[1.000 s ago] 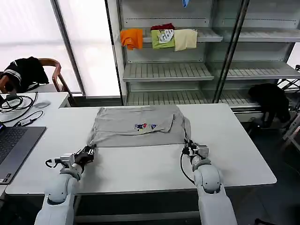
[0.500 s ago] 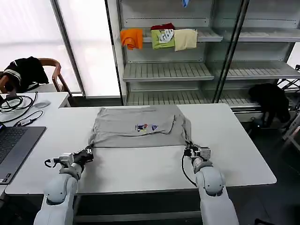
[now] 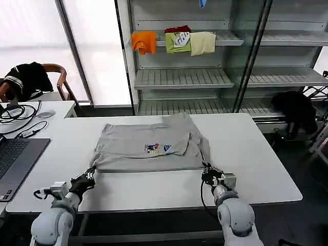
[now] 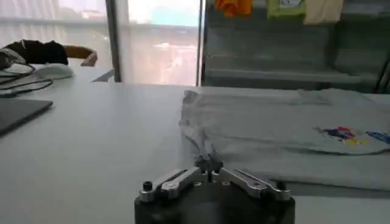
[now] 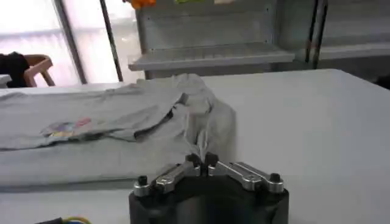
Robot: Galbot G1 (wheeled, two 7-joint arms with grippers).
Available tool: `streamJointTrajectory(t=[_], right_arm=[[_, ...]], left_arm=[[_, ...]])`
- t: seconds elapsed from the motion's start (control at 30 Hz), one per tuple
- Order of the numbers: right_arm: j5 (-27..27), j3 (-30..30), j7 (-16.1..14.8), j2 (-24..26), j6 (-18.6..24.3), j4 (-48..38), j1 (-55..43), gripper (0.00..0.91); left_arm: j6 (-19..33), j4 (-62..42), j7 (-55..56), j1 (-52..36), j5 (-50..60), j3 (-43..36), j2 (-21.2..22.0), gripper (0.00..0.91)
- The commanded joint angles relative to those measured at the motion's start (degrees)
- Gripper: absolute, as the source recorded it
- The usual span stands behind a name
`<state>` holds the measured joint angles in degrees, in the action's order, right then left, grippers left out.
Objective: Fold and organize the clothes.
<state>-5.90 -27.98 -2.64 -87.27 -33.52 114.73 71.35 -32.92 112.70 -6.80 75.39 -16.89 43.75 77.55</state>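
- I'm seeing the grey T-shirt [image 3: 148, 147] lying partly folded, print up, mid-bench [image 3: 256, 169].
- My left gripper [image 3: 90, 176] is pinching the shirt's near left corner, fingers [image 4: 183, 179] closed on the fabric.
- My right gripper [image 3: 207, 173] is clamping the near right corner, fingers [image 5: 234, 170] likewise closed.
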Motion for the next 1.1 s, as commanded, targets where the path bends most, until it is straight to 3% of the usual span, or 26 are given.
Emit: streamJointTrajectory(t=[0.03,0.5,0.53,0.57,0.6,0.87,1.1], right_arm=[[-1.54,-0.33,0.51,1.56,0.1,12.23,12.6,0.0],[-2.72,-0.55,1.47,3.6,0.16,15.14,18.67,0.0],[-2.7,-0.4,1.85,3.63,0.15,15.0,18.85,0.907],[-2.61,-0.28,2.21,3.56,0.12,14.89,19.1,0.907],[-2.36,-0.04,2.76,3.44,0.15,14.81,19.3,0.907],[-0.96,-0.55,2.85,2.71,0.3,16.14,20.05,0.907],[-0.69,-2.54,2.02,1.29,0.38,19.66,16.83,0.907]], left_arm=[[-0.14,17.02,5.66,18.67,-4.06,1.75,3.47,0.0],[-0.07,19.03,14.22,21.88,-5.21,1.35,6.79,0.01],[-0.09,19.02,14.81,21.94,-5.4,1.21,7.06,0.262],[-0.1,18.98,15.57,21.96,-5.38,1.02,7.17,0.746],[-0.1,18.96,16.66,22.05,-5.18,0.81,7.23,0.907],[-0.06,19.81,20.83,20.84,-4.69,2.33,7.27,0.907],[2.14,22.15,15.61,17.4,-2.54,7.02,6.99,0.907]])
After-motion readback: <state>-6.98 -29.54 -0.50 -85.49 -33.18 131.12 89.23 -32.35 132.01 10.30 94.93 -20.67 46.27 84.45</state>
